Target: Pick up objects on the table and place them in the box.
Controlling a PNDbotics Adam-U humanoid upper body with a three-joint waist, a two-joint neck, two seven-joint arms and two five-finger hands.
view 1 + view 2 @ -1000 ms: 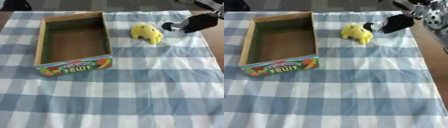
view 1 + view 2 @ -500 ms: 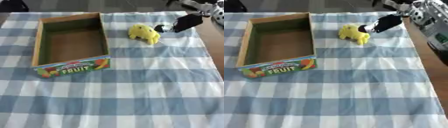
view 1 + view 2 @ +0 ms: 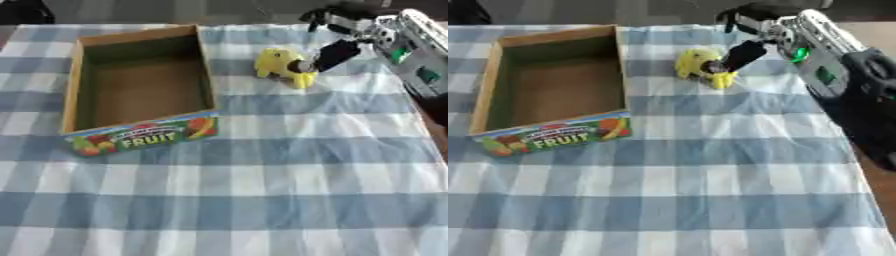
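Note:
A small yellow toy point(image 3: 276, 63) lies on the blue-and-white checked cloth, right of the box and near the far edge. The cardboard box point(image 3: 143, 138) with a "FRUIT" label stands open at the left, and its brown inside holds nothing that I can see. My right hand point(image 3: 336, 53) comes in from the upper right. One straight black finger reaches down toward the toy's right side without touching it, while the hand stays open with nothing held. My left hand shows in neither view.
The checked cloth point(image 3: 262, 190) covers the table from the far edge to the near edge. My silver and black right forearm point(image 3: 829, 60) runs along the right side. Bare brown table point(image 3: 878, 187) shows past the cloth's right border.
My right hand has moved left, closing the gap to the yellow toy until its fingertip is close to it. The toy and box keep their places; the view has shifted slightly.

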